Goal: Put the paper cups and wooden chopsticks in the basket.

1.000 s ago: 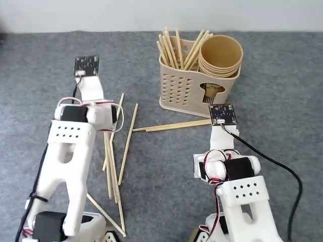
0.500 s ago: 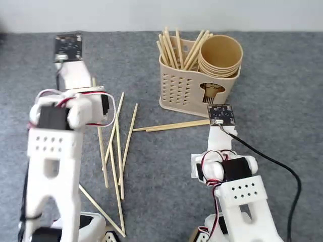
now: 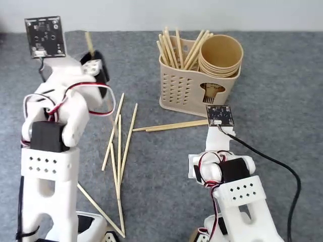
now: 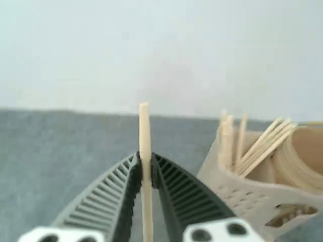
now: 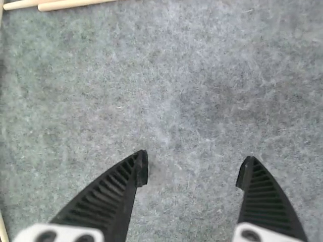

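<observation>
My left gripper is shut on a single wooden chopstick, held upright above the table; in the high view that chopstick pokes up from the gripper at the back left. The beige basket stands at the back centre with several chopsticks and stacked paper cups inside; the left wrist view has the basket too. Several loose chopsticks lie on the grey mat, and a pair lies in front of the basket. My right gripper is open just above bare mat.
Grey carpet mat covers the table, with a pale wall behind. A black cable runs from the right arm's wrist board toward the front right. One long chopstick lies diagonally near the left arm's base.
My left arm has lifted up and back from the loose pile, carrying one chopstick with it. The right arm has stayed almost still.
</observation>
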Available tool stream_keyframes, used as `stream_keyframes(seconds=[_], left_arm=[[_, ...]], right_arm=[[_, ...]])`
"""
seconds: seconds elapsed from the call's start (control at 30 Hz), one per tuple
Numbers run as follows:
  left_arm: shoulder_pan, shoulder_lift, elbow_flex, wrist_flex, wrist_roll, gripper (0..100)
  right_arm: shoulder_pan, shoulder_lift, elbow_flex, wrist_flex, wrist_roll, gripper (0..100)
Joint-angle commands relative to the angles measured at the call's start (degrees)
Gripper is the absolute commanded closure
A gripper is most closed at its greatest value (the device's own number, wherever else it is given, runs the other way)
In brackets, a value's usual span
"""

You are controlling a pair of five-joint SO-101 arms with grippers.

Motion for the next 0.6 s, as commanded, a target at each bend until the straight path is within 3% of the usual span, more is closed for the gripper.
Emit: stream_keyframes(seconds=[0.0, 0.23, 0.33, 0.43, 0.57], left_arm=[[4.13, -1.76, -2.07, -9.67, 0.97, 99], [5.98, -1.76, 7.43, -41.41, 11.87, 99], [7.56, -1.58, 11.82, -55.38, 12.84, 99], [10.46, 1.67, 12.44, -61.01, 10.99, 99], [12.04, 10.55, 8.57, -61.89, 10.55, 99]], right_arm=[[-0.13, -1.01, 0.09, -0.66, -0.53, 70.3], [-0.22, -1.01, 1.49, -0.92, -0.53, 70.3], [-0.13, -1.01, 1.49, -0.92, -0.53, 70.3], [-0.22, -1.01, 1.49, -0.92, -0.53, 70.3], [-0.22, -1.01, 1.49, -0.92, -0.53, 70.3]])
